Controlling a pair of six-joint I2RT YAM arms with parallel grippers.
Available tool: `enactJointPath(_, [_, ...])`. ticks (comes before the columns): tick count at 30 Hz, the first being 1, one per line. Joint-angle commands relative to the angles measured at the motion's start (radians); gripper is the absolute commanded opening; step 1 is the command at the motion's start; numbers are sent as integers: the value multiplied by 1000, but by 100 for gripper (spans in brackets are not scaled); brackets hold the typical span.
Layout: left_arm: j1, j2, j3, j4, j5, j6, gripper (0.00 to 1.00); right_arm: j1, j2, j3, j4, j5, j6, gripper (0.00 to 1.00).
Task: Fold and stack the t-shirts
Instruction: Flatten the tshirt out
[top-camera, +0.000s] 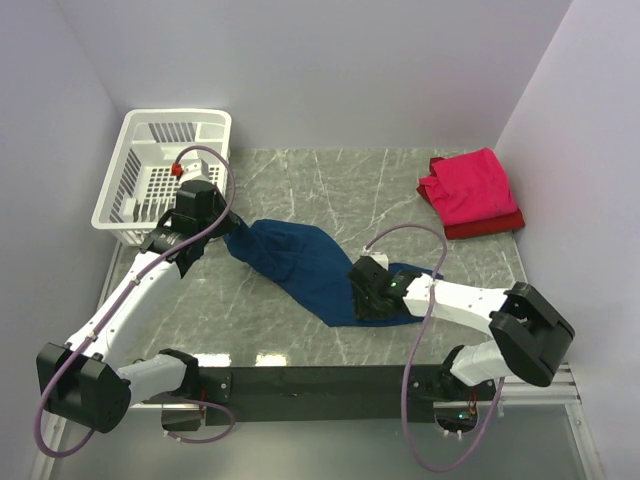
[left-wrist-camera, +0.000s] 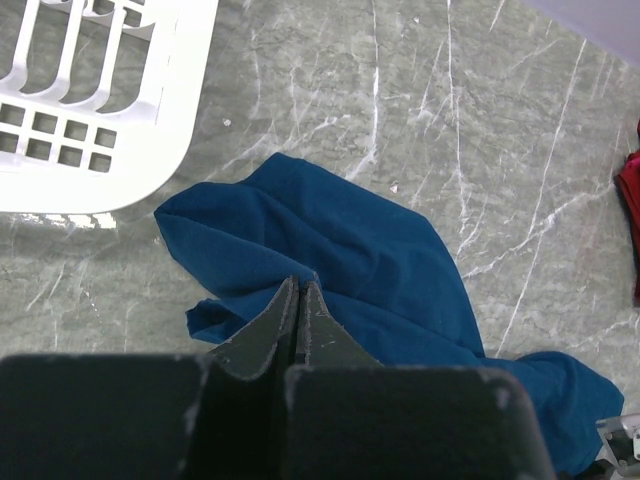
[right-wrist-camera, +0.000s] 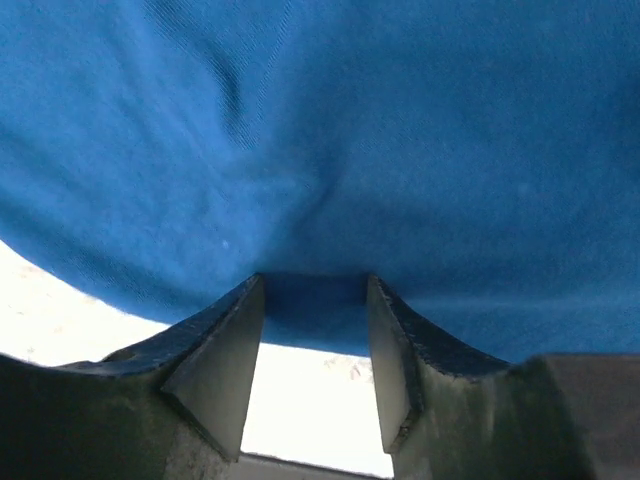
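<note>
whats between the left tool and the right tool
the navy t-shirt, bunched into a band that runs from the left tool to the right tool; the top view shows the whole span

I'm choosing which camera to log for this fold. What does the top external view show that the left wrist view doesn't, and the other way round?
Only the top external view: the right hand at the near end of the blue t-shirt, and the whole pile of red folded t-shirts, which the wrist view cuts to a sliver. Only the left wrist view: the left hand close up, fingers pressed together at the shirt's edge. Both: the blue t-shirt, the white basket and the marbled table.
</note>
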Motion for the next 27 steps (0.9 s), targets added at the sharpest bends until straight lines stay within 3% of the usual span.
enactJointPath(1, [-5, -8, 19, 36, -2, 10, 1, 10, 47, 4, 29, 40, 30, 50])
enactJointPath(2, [-5, -10, 18, 36, -4, 8, 1, 9, 57, 5, 32, 44, 31, 37])
enactJointPath(4, [-5, -14, 18, 36, -5, 8, 1, 10, 80, 2, 44, 54, 32, 23])
enactJointPath(5, [-5, -16, 18, 36, -4, 8, 1, 10, 86, 2, 44, 60, 35, 7])
enactJointPath(6, [-5, -18, 19, 34, -2, 10, 1, 10, 83, 4, 41, 70, 37, 0])
enactJointPath(9, [-5, -27, 27, 26, -4, 11, 1, 10, 55, 30, -9, 102, 27, 0])
enactJointPath(15, [-5, -53, 70, 10, -12, 8, 1, -5, -66, 226, -259, 333, -48, 0])
enactJointPath(18, [-5, -38, 114, 25, -10, 8, 1, -124, -100, 327, -237, 352, -153, 0])
enactJointPath(21, [-5, 28, 183, 34, -10, 22, 1, -268, -92, 408, -98, 276, -282, 0])
enactJointPath(22, [-5, 48, 200, 30, -10, 25, 1, -295, -71, 434, -76, 249, -308, 3])
enactJointPath(23, [-5, 68, 229, 26, -22, 25, 1, -331, -45, 503, -69, 226, -337, 18])
enactJointPath(25, [-5, 114, 249, 19, -31, 33, 1, -339, 44, 610, -98, 225, -350, 37])
enactJointPath(27, [-5, 133, 259, 19, -42, 36, 1, -327, 80, 649, -144, 234, -339, 41])
